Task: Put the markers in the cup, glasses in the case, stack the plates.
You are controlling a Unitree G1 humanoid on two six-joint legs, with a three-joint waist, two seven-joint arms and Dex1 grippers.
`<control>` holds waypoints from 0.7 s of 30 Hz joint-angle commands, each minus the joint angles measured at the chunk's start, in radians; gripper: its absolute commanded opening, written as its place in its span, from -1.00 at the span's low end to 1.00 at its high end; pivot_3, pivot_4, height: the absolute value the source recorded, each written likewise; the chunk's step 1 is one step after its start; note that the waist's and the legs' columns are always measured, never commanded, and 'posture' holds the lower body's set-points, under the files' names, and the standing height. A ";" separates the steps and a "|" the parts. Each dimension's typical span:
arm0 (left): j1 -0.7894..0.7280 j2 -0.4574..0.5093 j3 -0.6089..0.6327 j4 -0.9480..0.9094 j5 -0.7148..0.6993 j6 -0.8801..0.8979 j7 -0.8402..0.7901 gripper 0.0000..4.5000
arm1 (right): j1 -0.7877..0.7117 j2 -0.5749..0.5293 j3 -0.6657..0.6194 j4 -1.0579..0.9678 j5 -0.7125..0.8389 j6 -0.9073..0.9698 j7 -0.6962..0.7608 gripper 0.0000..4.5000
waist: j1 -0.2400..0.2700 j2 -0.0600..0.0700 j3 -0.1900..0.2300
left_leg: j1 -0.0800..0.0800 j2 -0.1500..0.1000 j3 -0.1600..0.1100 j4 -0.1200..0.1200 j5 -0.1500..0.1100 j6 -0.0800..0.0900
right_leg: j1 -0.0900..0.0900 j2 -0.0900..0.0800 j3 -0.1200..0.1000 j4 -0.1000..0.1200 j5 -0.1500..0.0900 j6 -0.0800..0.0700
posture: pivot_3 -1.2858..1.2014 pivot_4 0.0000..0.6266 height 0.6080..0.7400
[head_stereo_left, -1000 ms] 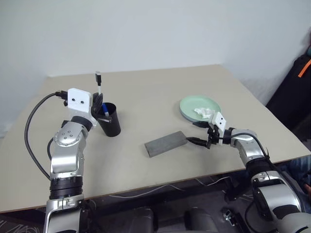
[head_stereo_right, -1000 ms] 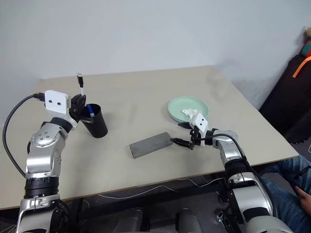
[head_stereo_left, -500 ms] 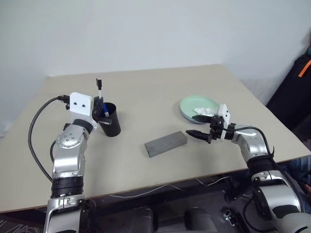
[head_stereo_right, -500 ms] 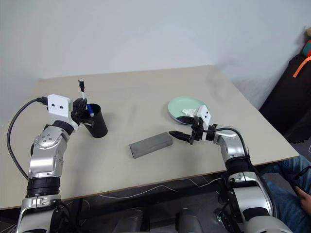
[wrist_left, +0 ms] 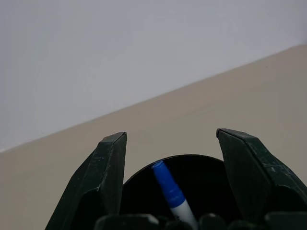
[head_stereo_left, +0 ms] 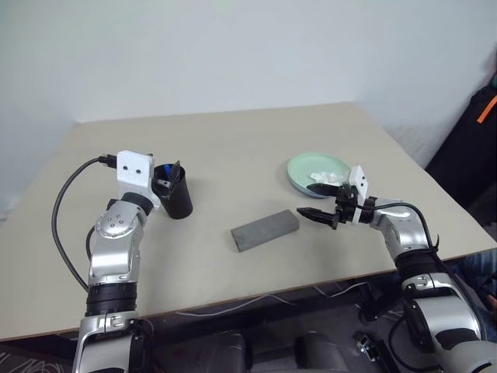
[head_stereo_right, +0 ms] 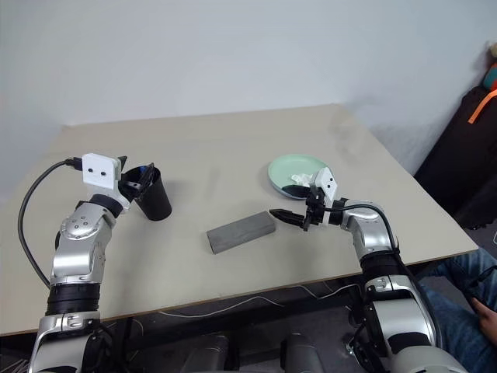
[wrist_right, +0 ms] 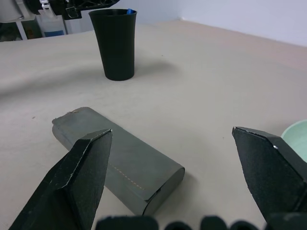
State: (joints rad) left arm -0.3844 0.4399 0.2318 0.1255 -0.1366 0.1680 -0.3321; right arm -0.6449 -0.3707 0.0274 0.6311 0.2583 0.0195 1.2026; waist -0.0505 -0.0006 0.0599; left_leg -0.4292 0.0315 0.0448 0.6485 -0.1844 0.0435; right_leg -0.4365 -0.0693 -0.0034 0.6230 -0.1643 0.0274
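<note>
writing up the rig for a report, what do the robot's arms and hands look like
Both arms are silver-grey metal segments joined by black bands. Each wrist carries a small white box; the left one shows two dark dots. A black cable loops from the left box down the arm, and a thinner one runs along the right forearm. The left hand and right hand each have two black, tapered, wedge-shaped fingers.

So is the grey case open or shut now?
Shut. The grey case lies flat on the table as one closed block, no lid raised.
</note>
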 commanded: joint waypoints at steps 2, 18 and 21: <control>-0.053 0.004 0.006 -0.128 -0.096 0.059 -0.058 0.41 | -0.004 0.000 -0.032 -0.075 0.053 0.040 -0.001 0.93 | 0.001 0.000 0.000 | 0.000 0.000 0.000 0.000 0.000 0.000 | 0.000 0.000 0.000 0.000 0.000 0.000 | 0.03 -1.00 0.97; 0.204 0.162 -0.108 -0.425 -0.274 0.312 -0.335 0.41 | 0.038 -0.090 -0.078 -0.252 0.131 0.207 0.002 0.93 | 0.000 0.000 0.000 | 0.000 0.000 0.001 -0.002 0.000 0.000 | -0.004 0.000 0.002 -0.001 0.000 0.000 | 0.03 -1.00 0.97; 0.228 0.174 -0.146 -0.368 -0.164 0.237 -0.297 0.41 | 0.031 -0.106 -0.077 -0.263 0.124 0.206 0.001 0.93 | 0.002 0.000 0.000 | -0.001 0.001 0.001 -0.003 0.000 0.000 | -0.005 -0.001 -0.001 -0.001 0.000 -0.001 | 0.03 -1.00 0.97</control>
State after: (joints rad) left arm -0.1449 0.5942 0.0848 -0.2467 -0.3546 0.4561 -0.6518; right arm -0.5941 -0.4568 -0.0286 0.4062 0.3628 0.2306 1.2027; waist -0.0487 -0.0004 0.0602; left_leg -0.4299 0.0334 0.0459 0.6455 -0.1846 0.0433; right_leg -0.4418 -0.0708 -0.0057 0.6221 -0.1641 0.0264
